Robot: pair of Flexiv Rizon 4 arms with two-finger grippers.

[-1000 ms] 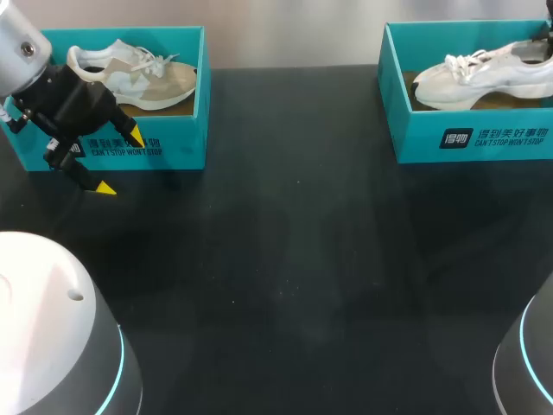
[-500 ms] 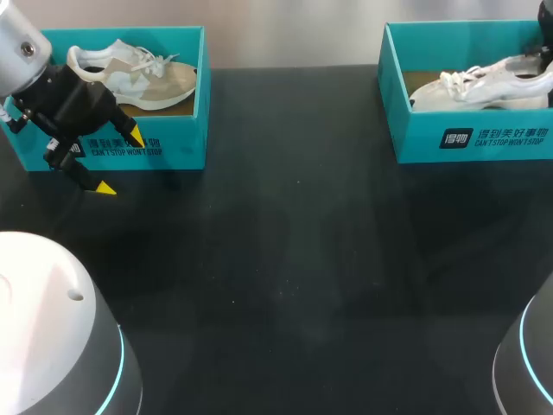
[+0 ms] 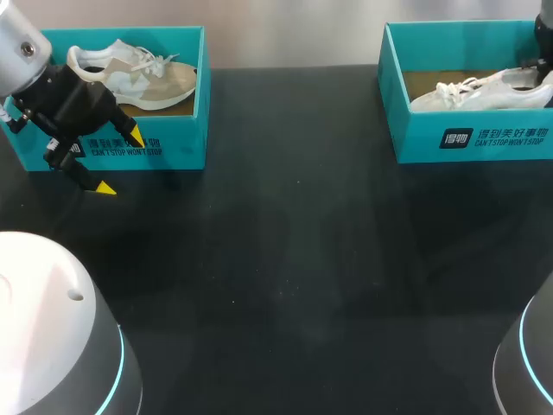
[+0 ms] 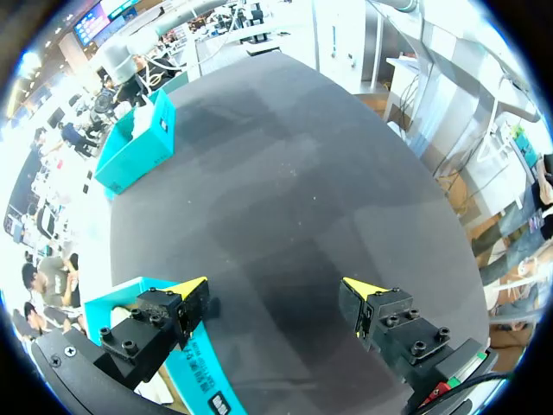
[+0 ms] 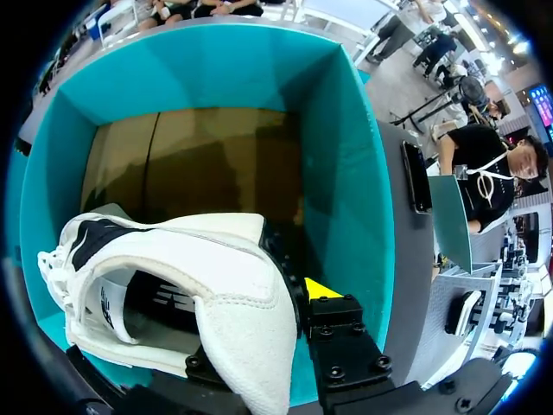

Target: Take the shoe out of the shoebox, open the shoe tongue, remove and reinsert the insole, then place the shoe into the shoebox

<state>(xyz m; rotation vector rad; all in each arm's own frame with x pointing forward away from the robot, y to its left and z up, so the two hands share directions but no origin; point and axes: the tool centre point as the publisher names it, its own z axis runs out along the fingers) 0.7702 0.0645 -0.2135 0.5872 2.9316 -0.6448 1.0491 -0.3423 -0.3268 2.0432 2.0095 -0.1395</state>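
Desk [image 3: 294,259]: dark surface with two teal shoeboxes at its far side.

Right shoebox [image 3: 484,138]: stands at 2 o'clock on the desk, with its top open. A white shoe [image 3: 479,88] lies inside it on the brown floor, low against the near wall. The toe points to 9 o'clock and the heel to 3 o'clock.

Right claw [image 5: 276,303]: it is down inside the right shoebox [image 5: 346,173], closed on the heel of the white shoe [image 5: 173,268]. One yellow tip shows outside the heel, close to the box wall. The other finger is covered by the heel. In the head view only the dark arm shows, at the box's 3 o'clock end.

Left shoebox [image 3: 177,143]: stands at 10 o'clock on the desk and holds a beige shoe [image 3: 143,73], toe towards 3 o'clock.

Left claw [image 3: 119,162]: it hangs before the near wall of the left shoebox, fingers spread wide and holding nothing. The wrist view shows the left claw [image 4: 276,290] over bare desk, with one finger just beside the left shoebox [image 4: 186,380].
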